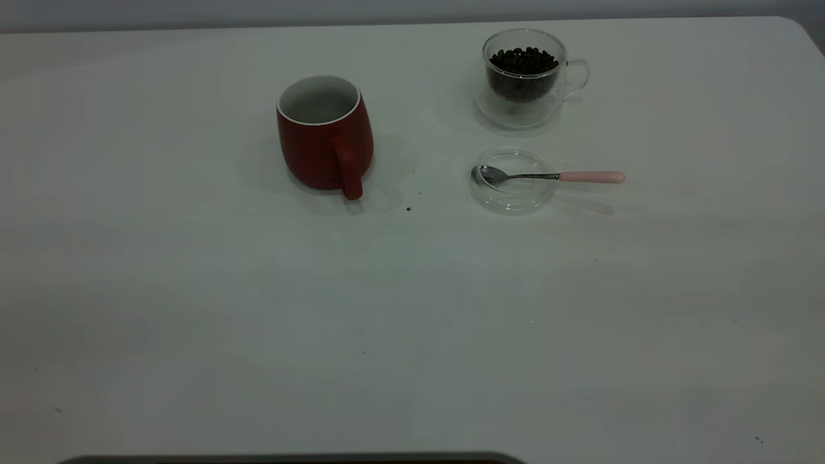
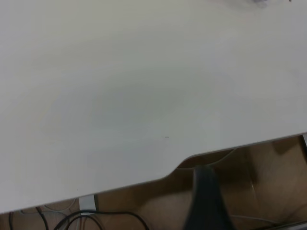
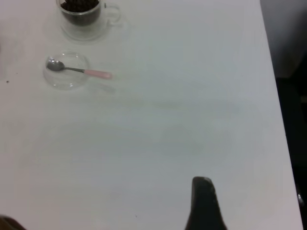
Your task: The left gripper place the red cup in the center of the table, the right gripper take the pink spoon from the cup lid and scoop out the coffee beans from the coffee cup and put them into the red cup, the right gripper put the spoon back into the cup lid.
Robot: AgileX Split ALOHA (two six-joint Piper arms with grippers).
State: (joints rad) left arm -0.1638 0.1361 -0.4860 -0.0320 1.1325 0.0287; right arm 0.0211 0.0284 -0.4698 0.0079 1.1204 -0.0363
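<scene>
Crosswise on the desk [image 1: 193,322] lay the spoon [image 1: 548,176], bowl in the lid [image 1: 513,180], pink handle pointing right, beside the red cup [image 1: 324,135]. Whether either hand was apart or together, I could not tell.

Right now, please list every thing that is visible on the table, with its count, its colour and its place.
red cup: one, red outside and white inside, upright left of the table's centre, handle toward the camera, looks empty.
coffee cup: one, clear glass, far right part of the table, handle pointing right.
coffee beans: many, dark brown, inside the coffee cup.
cup lid: one, clear glass, lying flat in front of the coffee cup.
pink spoon: one, metal bowl with pink handle, bowl resting in the cup lid, handle sticking out to the right.
table: one, white, a few dark specks near the red cup.
left gripper: one dark finger seen, at the table's edge.
right gripper: one dark finger seen, over bare table.
</scene>
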